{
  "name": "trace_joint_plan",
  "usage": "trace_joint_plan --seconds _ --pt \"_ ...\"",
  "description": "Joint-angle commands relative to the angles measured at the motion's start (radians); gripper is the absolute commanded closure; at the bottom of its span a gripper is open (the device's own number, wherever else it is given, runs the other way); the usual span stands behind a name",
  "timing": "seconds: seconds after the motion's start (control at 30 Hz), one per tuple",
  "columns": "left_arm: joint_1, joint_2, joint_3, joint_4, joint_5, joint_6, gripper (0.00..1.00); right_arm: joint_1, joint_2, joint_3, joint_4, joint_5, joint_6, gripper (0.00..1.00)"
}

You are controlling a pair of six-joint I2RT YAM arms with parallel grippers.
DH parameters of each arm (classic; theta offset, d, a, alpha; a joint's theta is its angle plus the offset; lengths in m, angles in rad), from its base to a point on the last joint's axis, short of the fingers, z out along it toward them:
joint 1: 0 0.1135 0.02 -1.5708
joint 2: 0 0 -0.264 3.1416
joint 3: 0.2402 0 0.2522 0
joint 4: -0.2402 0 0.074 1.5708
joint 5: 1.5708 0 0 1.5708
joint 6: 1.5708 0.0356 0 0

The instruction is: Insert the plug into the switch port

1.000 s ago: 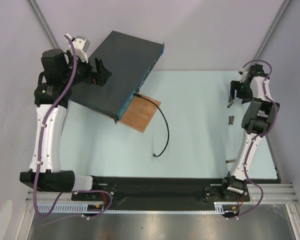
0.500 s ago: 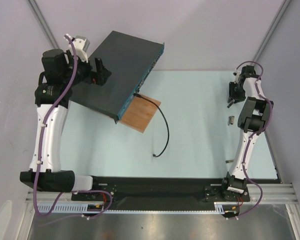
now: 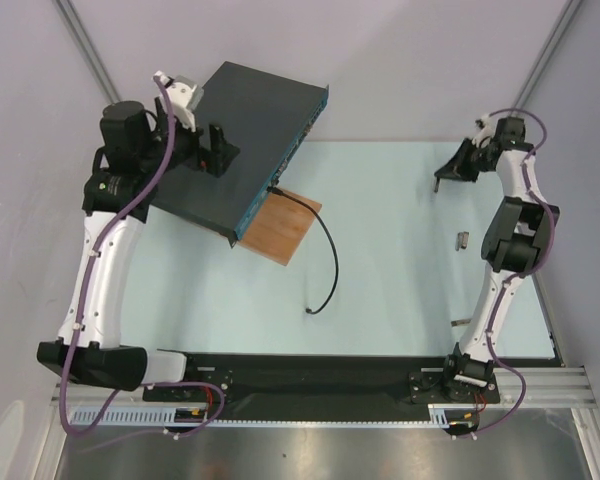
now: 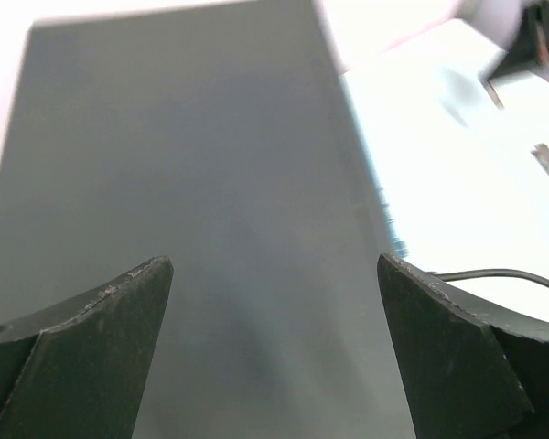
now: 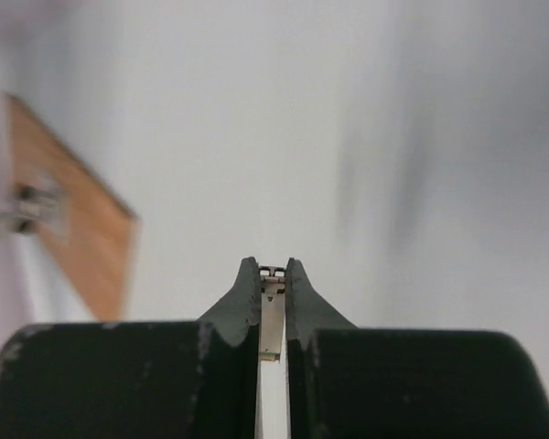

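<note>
- 2 pincers, 2 jobs as I read it. My right pincer (image 5: 273, 267) is clenched on a thin pale sliver with a tiny clip at its tip, which I take to be the plug (image 5: 272, 315). My left pincer (image 4: 274, 265) is released, jaws spread wide over the dark top of the switch (image 3: 250, 130).
- From above, the right pincer sits at the far right of the worktop (image 3: 400, 270), well apart from the switch. The switch lies at the far left, turned at an angle, its teal front face (image 3: 285, 160) looking toward the middle of the worktop.
- 1 port (image 3: 273, 187) is taken: a black cable (image 3: 332, 255) runs from it across the wooden board (image 3: 285, 228) to a loose end near the worktop's middle. I would aim for a free socket away from that cable.
- The step in hand, I judge, is carrying the plug over. I would bring it level with the row of sockets and turn the wrist until the plug's long axis is square to the angled face before going in.
- The grip is narrow, so I would push slowly and straight; a skewed push could twist the plug between the pads.
- I cannot tell whether the left pincer touches the switch. Pressing it down on the top would stop the box sliding back.
- 2 more small pieces lie on the worktop near the right arm; I would leave them.
</note>
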Motion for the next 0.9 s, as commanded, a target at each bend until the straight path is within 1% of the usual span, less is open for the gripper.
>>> trace_joint_plan --seconds 0.0,0.03,0.07,0.1,0.2,0.23,0.27,0.3,0.33,0.37,0.4,0.43,0.5,0.6,0.63,0.73,0.77,0.8,0.83,0.87 --pt "-0.083 -0.048 -0.001 0.093 0.036 0.099 0.00 0.041 -0.274 -0.094 0.369 -0.204 0.373 1.00" --pt "-0.129 -0.045 -0.003 0.102 0.030 0.113 0.00 0.053 -0.305 -0.135 0.442 -0.216 0.449 1.00" --pt "-0.147 -0.041 -0.003 0.110 0.025 0.116 0.00 0.081 -0.334 -0.179 0.503 -0.212 0.562 1.00" --pt "-0.192 -0.029 -0.001 0.128 0.022 0.116 0.00 0.095 -0.389 -0.234 0.607 -0.210 0.617 1.00" --pt "-0.258 -0.002 0.008 0.174 0.005 0.093 0.00 0.159 -0.446 -0.271 0.703 -0.183 0.738 1.00" --pt "-0.304 0.006 0.008 0.188 0.001 0.072 0.00 0.176 -0.478 -0.294 0.731 -0.170 0.769 1.00" --pt "-0.327 0.014 0.008 0.201 -0.010 0.059 0.00 0.191 -0.497 -0.310 0.751 -0.166 0.809 1.00" --pt "-0.351 0.020 0.006 0.216 -0.031 0.047 0.00 0.225 -0.513 -0.328 0.845 -0.157 0.844 1.00" --pt "-0.397 0.035 0.006 0.251 -0.048 0.026 0.00 0.242 -0.550 -0.360 0.876 -0.141 0.916 1.00" --pt "-0.422 0.043 0.002 0.266 -0.070 0.016 0.00 0.256 -0.566 -0.373 0.904 -0.138 0.941 1.00" --pt "-0.443 0.051 0.000 0.285 -0.094 0.004 0.00 0.307 -0.583 -0.380 0.930 -0.134 0.955 1.00" --pt "-0.486 0.070 -0.003 0.311 -0.154 -0.013 0.00 0.326 -0.612 -0.383 0.929 -0.112 0.959 1.00" --pt "-0.537 0.096 -0.001 0.331 -0.209 -0.037 0.01 0.390 -0.647 -0.402 0.938 -0.077 0.956 1.00" --pt "-0.586 0.138 0.011 0.343 -0.298 -0.093 0.04 0.455 -0.714 -0.457 0.964 -0.002 0.946 1.00" --pt "-0.594 0.147 0.016 0.343 -0.343 -0.114 0.05 0.496 -0.730 -0.468 0.967 0.024 0.938 1.00" --pt "-0.618 0.176 0.031 0.343 -0.393 -0.146 0.10 0.549 -0.774 -0.485 0.927 0.072 0.881 1.00" --pt "-0.623 0.181 0.034 0.343 -0.439 -0.148 0.11 0.575 -0.782 -0.492 0.929 0.075 0.875 1.00" --pt "-0.626 0.190 0.036 0.343 -0.443 -0.146 0.12 0.584 -0.797 -0.500 0.926 0.077 0.874 1.00" --pt "-0.628 0.195 0.040 0.342 -0.476 -0.146 0.14 0.593 -0.807 -0.505 0.923 0.078 0.872 1.00" --pt "-0.628 0.199 0.045 0.336 -0.510 -0.146 0.17 0.611 -0.811 -0.511 0.920 0.078 0.867 1.00"
